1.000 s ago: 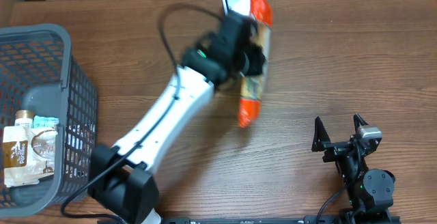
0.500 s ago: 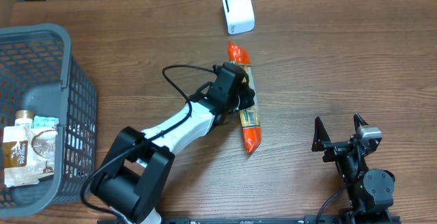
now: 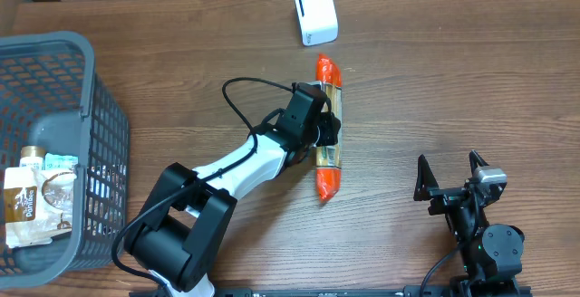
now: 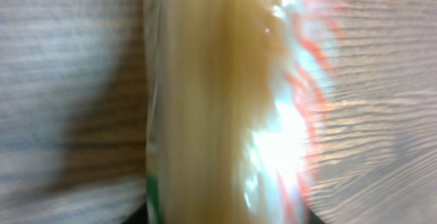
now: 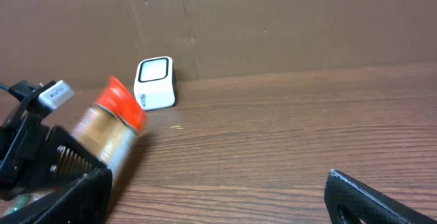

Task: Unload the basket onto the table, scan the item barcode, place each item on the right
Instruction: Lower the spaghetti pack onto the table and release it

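Observation:
The item is a long clear packet of tan noodles with orange ends [image 3: 329,157], lying lengthwise in the middle of the wooden table. My left gripper [image 3: 319,129] sits over its middle. In the left wrist view the blurred packet [image 4: 225,101] fills the space between the jaws, and whether they still press on it does not show. The white barcode scanner [image 3: 316,14] stands at the far edge, apart from the packet. The right wrist view shows that scanner [image 5: 154,83] beyond the packet [image 5: 113,125]. My right gripper [image 3: 451,188] rests open and holds nothing at the near right.
A grey mesh basket [image 3: 54,48] stands at the left edge with a brown pouch [image 3: 36,206] and other small packs inside. A cardboard wall [image 5: 273,19] closes the far side of the table. A black cable [image 3: 237,98] loops above the left arm.
My left arm has drawn back from the scanner and brought the packet to the table's middle. The packet has since shifted slightly. The right arm is still.

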Controlling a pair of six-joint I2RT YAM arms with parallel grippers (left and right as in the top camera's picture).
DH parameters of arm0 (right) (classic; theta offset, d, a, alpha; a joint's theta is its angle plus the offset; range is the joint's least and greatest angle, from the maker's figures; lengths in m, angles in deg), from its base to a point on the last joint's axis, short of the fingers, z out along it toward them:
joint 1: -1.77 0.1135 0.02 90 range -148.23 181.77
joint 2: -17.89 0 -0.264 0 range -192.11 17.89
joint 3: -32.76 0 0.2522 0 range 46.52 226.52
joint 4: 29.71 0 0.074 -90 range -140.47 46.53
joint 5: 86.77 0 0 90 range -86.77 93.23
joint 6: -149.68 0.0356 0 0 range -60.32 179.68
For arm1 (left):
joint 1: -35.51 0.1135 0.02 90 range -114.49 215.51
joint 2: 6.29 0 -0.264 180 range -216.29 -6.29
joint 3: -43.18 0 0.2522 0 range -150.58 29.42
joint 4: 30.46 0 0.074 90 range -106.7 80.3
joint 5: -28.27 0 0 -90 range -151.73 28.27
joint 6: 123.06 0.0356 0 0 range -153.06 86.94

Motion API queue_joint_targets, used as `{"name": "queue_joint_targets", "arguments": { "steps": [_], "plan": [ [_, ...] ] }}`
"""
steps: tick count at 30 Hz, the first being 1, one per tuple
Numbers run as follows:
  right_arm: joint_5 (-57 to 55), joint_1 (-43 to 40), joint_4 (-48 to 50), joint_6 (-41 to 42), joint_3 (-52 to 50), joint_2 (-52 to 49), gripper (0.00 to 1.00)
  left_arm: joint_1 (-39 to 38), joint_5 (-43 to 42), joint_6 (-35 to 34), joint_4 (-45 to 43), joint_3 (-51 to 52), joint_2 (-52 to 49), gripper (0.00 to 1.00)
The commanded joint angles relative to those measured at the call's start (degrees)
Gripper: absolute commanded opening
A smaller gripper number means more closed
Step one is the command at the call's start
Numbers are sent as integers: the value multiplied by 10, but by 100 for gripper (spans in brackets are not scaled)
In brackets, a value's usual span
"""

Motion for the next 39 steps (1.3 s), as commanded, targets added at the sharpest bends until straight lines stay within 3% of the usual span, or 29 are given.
{"name": "queue_joint_targets", "arguments": {
  "steps": [1, 5, 11, 17, 23, 29, 39],
  "plan": [
    [-7, 4, 3, -3, -5, 0, 100, 17, 17, 64, -7, -11, 1, 71],
    [-7, 4, 3, -4, -5, 0, 100, 33, 10, 100, -5, -20, 8, 85],
    [-7, 4, 3, -3, -5, 0, 100, 75, -21, 120, 49, -68, 49, 83],
    [-7, 4, 3, -4, -5, 0, 100, 124, -14, 173, 237, -179, 125, 76],
    [-7, 4, 3, -3, -5, 0, 100, 196, 43, 184, 475, -332, 198, 78],
    [-6, 4, 3, -4, -5, 0, 100, 334, 63, 168, 635, -433, 255, 80],
    [-7, 4, 3, -4, -5, 0, 100, 665, 62, 71, 715, -402, 273, 87]
  ]
}}
